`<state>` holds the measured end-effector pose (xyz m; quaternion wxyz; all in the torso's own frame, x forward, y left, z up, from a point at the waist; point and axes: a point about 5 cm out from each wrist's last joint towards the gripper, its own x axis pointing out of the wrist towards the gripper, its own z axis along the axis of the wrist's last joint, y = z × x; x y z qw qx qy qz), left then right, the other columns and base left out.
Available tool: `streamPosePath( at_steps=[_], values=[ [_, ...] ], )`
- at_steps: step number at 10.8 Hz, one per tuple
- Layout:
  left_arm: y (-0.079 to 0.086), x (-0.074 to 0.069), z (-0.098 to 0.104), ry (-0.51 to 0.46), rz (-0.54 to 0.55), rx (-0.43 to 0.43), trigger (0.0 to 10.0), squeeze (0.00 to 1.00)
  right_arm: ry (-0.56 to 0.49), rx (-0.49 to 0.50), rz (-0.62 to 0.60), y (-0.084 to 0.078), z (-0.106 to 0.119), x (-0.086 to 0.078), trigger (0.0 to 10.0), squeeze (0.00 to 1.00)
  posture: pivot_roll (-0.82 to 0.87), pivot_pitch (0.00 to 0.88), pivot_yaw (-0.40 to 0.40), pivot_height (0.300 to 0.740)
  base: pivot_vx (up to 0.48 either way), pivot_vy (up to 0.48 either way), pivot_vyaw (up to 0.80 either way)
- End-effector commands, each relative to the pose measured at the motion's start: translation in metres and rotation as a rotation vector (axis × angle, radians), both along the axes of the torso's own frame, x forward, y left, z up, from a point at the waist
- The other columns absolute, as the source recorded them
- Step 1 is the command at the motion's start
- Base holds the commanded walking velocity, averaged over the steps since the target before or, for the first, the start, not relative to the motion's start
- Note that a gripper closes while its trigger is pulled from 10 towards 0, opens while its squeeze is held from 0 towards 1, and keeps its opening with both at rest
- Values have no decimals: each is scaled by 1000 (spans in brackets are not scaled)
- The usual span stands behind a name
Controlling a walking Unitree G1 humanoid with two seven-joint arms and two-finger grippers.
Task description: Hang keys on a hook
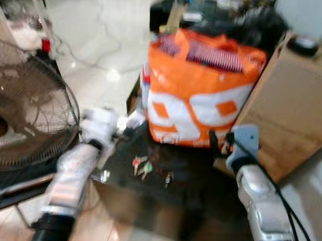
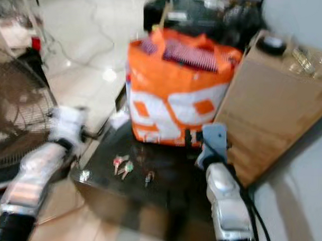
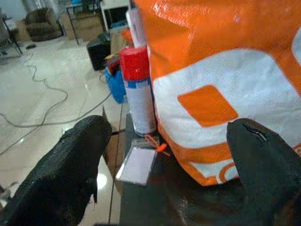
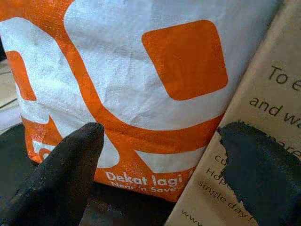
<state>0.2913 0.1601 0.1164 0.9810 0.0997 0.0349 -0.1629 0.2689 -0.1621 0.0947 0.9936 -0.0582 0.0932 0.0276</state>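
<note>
Keys (image 1: pixel 144 168) are seen loose on the dark table (image 1: pixel 195 190), near an orange bag (image 1: pixel 199 95) holding striped cloth (image 1: pixel 213 53); left hand (image 3: pixel 164 160) and right hand (image 4: pixel 160 155) are held open, empty.

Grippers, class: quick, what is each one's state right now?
Left gripper: open, holding nothing, near the orange bag.
Right gripper: open, holding nothing, facing the bag.

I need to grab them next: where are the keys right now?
The keys lie on the dark table, in front of the orange bag, between the two arms and nearer the left pincer; neither pincer touches them.
</note>
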Motion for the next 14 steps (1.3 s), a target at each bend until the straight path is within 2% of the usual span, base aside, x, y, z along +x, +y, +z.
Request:
streamPosePath(
  at_steps=[1,4,5,7,8,9,10,11,14],
  values=[
    [11,0,1,2,32,16,10000,75,-12,-18,-31,-8,4,2,10000,0,-25,0,-29,740,262,0,0],
    [9,-1,-6,46,-14,34,10000,63,78,-103,22,-11,-7,3,10000,0,-29,0,-24,740,0,0,0],
    [5,-4,-10,82,-89,52,10000,71,151,-104,107,-7,-13,2,10000,0,-34,0,-22,740,0,0,0],
    [2,-13,-21,160,-231,97,10000,82,325,-119,352,12,-31,-2,10000,0,-58,0,-18,740,0,0,0],
    [1,-21,-28,220,-293,116,10000,78,359,-150,453,23,-38,-1,10000,0,-69,0,-14,740,0,0,0],
    [2,-30,-35,278,-328,126,10000,78,370,-159,496,31,-43,2,10000,0,-81,0,-11,740,0,0,0],
    [7,-50,-48,373,-358,153,10000,75,393,-162,519,44,-55,7,10000,0,-84,0,-18,740,0,0,0],
    [11,-56,-49,395,-355,169,10000,75,392,-185,497,49,-62,10,10000,0,-72,0,-25,740,0,0,0],
    [19,-78,-45,435,-365,197,10000,86,450,-98,436,68,-88,6,10000,0,-43,0,-30,740,0,0,0]
  ],
)
